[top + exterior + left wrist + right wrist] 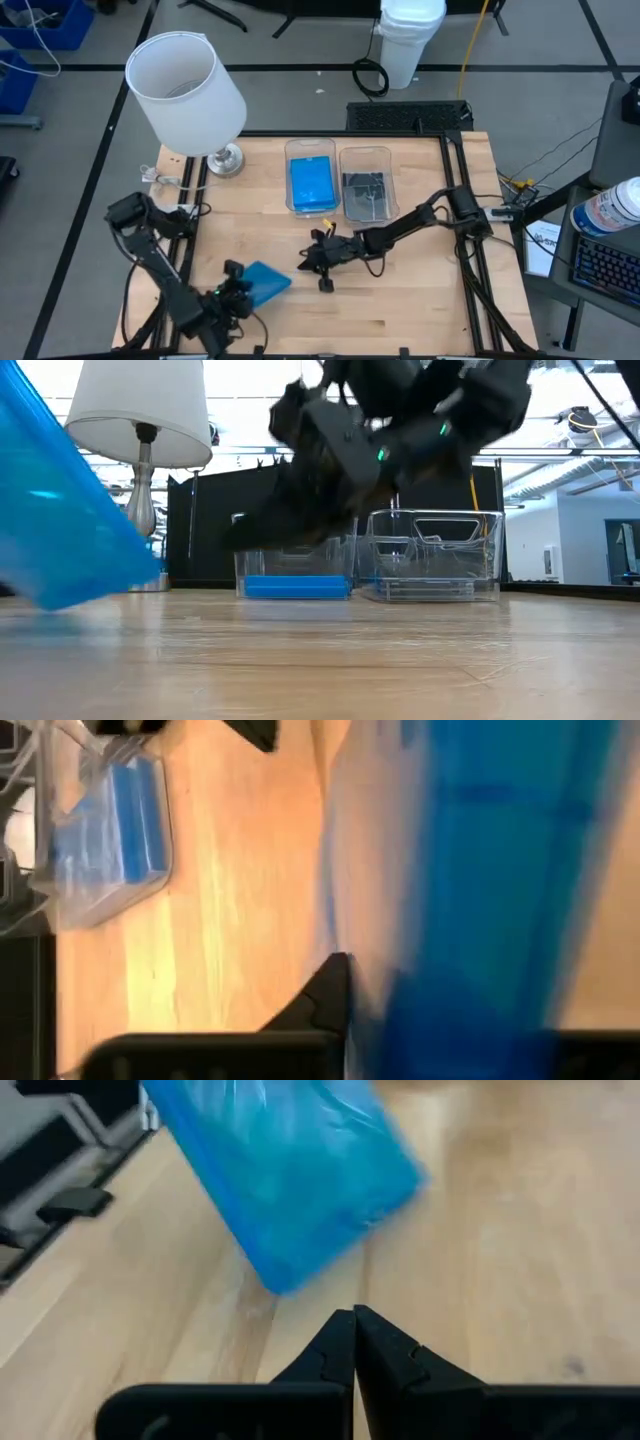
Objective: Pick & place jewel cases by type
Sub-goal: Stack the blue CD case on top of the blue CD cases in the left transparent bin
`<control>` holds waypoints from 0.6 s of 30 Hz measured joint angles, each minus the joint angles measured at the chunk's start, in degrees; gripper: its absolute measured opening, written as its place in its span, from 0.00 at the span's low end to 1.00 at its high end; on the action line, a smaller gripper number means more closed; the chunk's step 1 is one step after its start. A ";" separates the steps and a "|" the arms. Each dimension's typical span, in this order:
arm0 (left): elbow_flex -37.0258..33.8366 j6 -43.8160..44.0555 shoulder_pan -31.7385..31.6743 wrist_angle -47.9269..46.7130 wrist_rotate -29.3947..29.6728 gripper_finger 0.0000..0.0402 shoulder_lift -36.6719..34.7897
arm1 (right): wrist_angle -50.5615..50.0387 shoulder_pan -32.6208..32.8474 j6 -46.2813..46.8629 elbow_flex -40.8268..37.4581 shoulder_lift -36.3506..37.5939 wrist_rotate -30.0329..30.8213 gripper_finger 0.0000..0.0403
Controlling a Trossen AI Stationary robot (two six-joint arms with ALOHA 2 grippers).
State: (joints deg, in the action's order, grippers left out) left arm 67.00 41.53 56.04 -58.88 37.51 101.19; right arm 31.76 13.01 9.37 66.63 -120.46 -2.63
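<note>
Your left gripper (243,293) sits low over the near-left part of the light wooden table (420,310), its fingers clamped on one edge of a bright blue, thin, square plastic jewel case (266,281). In the low view that case (60,510) is tilted, one edge raised.

Your right gripper (322,268) is moving near the table's middle, just in front of the bins, fingers (385,1345) pressed together on nothing (the right wrist view shows them closed, pointing at the blue case).

At the far side stand two clear rectangular plastic bins, side by side and touching. The left bin (310,150) holds blue jewel cases (311,182); the right bin (365,155) holds dark grey transparent jewel cases (364,190).

A white-shaded lamp (186,80) stands at the far-left corner. You won't find readable writing on any case.
</note>
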 joint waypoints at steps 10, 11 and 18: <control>12.36 1.89 7.34 -13.46 15.16 0.04 0.57 | 0.97 8.55 0.33 -0.04 8.31 16.31 0.00; 13.04 -0.04 7.73 -13.66 18.11 0.03 1.15 | 1.77 9.49 0.46 -0.04 9.08 17.63 0.00; 19.53 -12.29 7.15 -23.48 35.52 0.03 8.52 | 2.91 17.62 -8.09 0.00 16.33 35.34 0.00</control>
State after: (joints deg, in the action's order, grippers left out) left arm 86.52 29.24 63.19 -82.36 73.03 109.71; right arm 34.67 30.63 1.28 66.63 -104.13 32.71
